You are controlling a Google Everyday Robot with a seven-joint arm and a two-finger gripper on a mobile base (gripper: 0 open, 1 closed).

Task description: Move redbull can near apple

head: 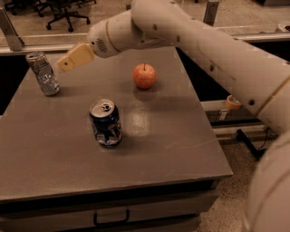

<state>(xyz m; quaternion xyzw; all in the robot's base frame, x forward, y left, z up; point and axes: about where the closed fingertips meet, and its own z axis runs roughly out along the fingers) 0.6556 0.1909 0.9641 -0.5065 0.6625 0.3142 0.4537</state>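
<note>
The redbull can (42, 73), slim and silver-grey, stands upright near the table's far left edge. The red-orange apple (144, 75) sits at the far middle of the grey table (172, 136). My gripper (63, 65) reaches in from the right on the white arm and hovers just right of the redbull can's upper part, above the table and well left of the apple. It holds nothing that I can see.
A wider dark blue can (105, 122) stands upright in the middle of the table, nearer the front. Office chairs (59, 11) stand on the floor behind. A roll of tape (233, 102) lies on a low rail to the right.
</note>
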